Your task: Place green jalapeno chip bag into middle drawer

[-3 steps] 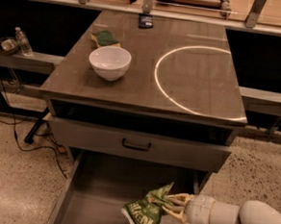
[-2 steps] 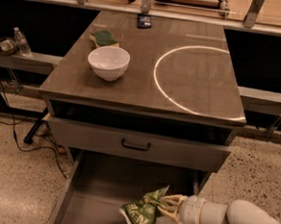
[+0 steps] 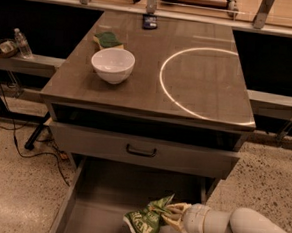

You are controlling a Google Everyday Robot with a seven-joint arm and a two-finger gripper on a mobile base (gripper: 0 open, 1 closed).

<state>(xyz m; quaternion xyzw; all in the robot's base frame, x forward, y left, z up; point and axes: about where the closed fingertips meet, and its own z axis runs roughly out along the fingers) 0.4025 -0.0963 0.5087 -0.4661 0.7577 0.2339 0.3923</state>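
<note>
The green jalapeno chip bag [image 3: 147, 222] is crinkly green foil with white lettering. It hangs inside the open middle drawer [image 3: 105, 196], low over its bare grey floor, right of centre. My gripper [image 3: 171, 215] comes in from the lower right on a white arm and is shut on the bag's right end. The bag's lower edge reaches the bottom of the picture.
The cabinet top [image 3: 153, 84] carries a white bowl [image 3: 112, 64], a dark-green sponge [image 3: 107, 39], a small dark object [image 3: 149, 21] at the back and a white ring mark [image 3: 203, 82]. The upper drawer front [image 3: 141, 149] with black handle sits slightly out. Cables [image 3: 28, 145] lie at left.
The gripper and the bag have shifted a little to the left and slightly deeper over the drawer floor. Nothing on the cabinet top has moved.
</note>
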